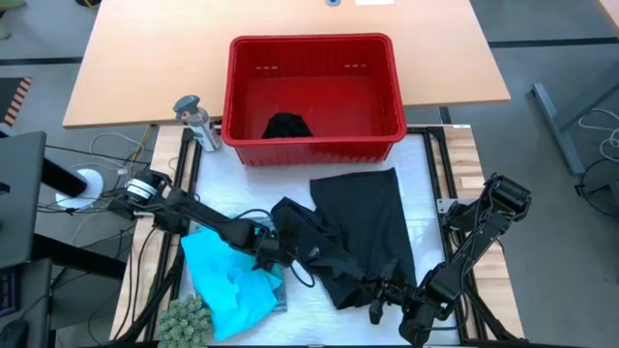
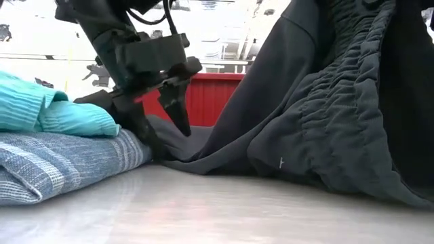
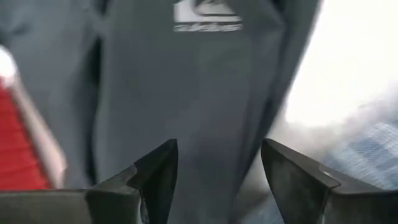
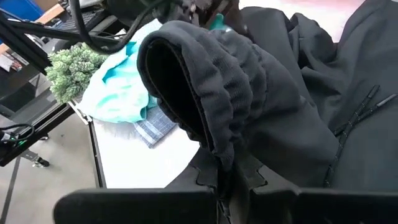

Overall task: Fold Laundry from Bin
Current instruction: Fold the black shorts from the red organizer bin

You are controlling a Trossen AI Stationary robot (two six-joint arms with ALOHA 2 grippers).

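Black shorts (image 1: 363, 232) lie spread on tabletop for folding: right tool (image 4: 227, 186) pinches waistband, lifting it, w/ left tool (image 2: 163, 112) wide, empty, beside turquoise garment (image 1: 227, 280).

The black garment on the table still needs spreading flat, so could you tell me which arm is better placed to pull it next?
Probably the right: the right gripper is shut on the black garment at its waistband. The left gripper is open at its edge, holding nothing.
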